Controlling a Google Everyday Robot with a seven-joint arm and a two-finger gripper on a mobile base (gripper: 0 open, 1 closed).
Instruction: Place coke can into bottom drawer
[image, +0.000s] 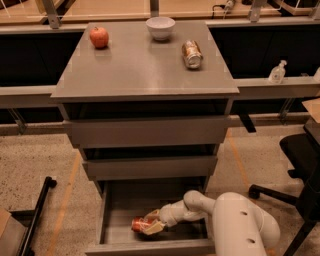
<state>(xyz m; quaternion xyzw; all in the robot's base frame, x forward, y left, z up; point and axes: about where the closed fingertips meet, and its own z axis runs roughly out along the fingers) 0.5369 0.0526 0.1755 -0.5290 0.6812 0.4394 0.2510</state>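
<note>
The bottom drawer (150, 246) of the grey cabinet is pulled open. The red coke can (138, 224) lies on its side on the drawer floor, near the front middle. My gripper (151, 225) reaches into the drawer from the right and is opening to let go of the coke can, its pale fingers around the can's right end. The white arm comes in from the lower right.
On the cabinet top (145, 65) are a red apple (99, 36), a white bowl (160, 27) and a brownish-gold can (192, 53) on its side. The two upper drawers are shut. A black office chair (300, 165) stands at right; a black stand (35, 215) at left.
</note>
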